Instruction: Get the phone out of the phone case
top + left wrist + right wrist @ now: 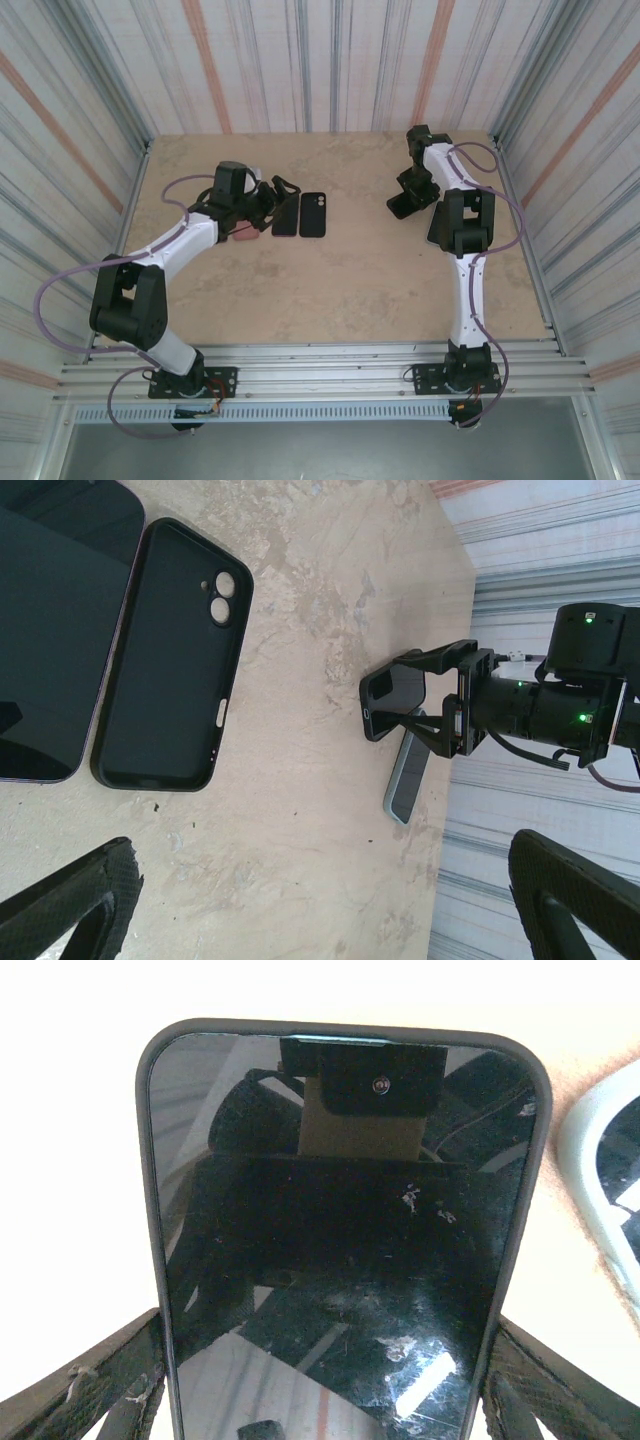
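Overhead view: at the table's far right, a cased phone (403, 208) is clamped by the right gripper (410, 198). At the left, the left gripper (270, 203) is spread wide beside a bare phone (285, 215) and an empty black case (313, 215), which lie side by side.

Left wrist view: the cased phone is seen held nearly flat, just beside a pale case (408, 775) lying flat on the tabletop (330, 810).

Right wrist view: the phone's long edges are pinched between both fingers (90, 1390). The glass is judged stiff, slick and fragile, and the case rim softer. The sides are best held while a corner is peeled.
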